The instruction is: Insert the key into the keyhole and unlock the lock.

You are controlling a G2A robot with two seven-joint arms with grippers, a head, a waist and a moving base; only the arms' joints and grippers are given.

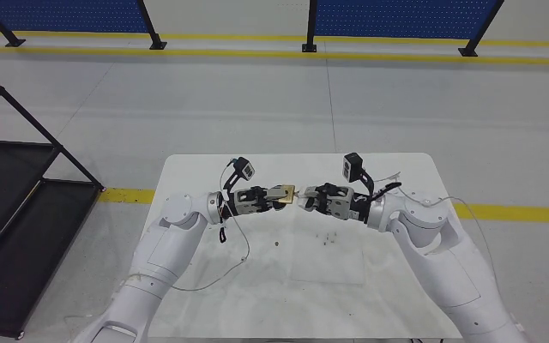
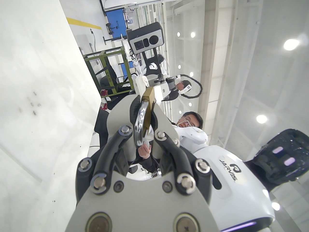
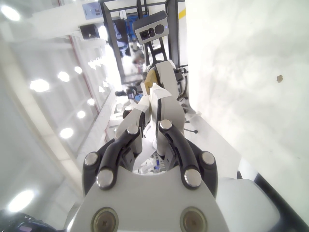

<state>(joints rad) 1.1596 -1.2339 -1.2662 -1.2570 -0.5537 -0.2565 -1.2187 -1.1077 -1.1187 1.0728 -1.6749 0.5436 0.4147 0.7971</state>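
Above the middle of the white table (image 1: 257, 300) my two grippers meet tip to tip. My left gripper (image 1: 279, 194) (image 2: 144, 107) is shut on the padlock, with the silver shackle (image 2: 140, 119) between its fingers and the brass body (image 2: 148, 97) (image 1: 289, 191) sticking out toward the other arm. My right gripper (image 1: 307, 198) (image 3: 151, 92) is shut, its white-taped fingertips (image 2: 142, 82) right up against the end of the brass body (image 3: 150, 79). The key is hidden between its pads.
A few small dark specks (image 1: 326, 237) lie on the table in front of the grippers. A black metal rack (image 1: 34, 214) stands on the floor off the table's left side. The forearms hang over the table's left and right sides.
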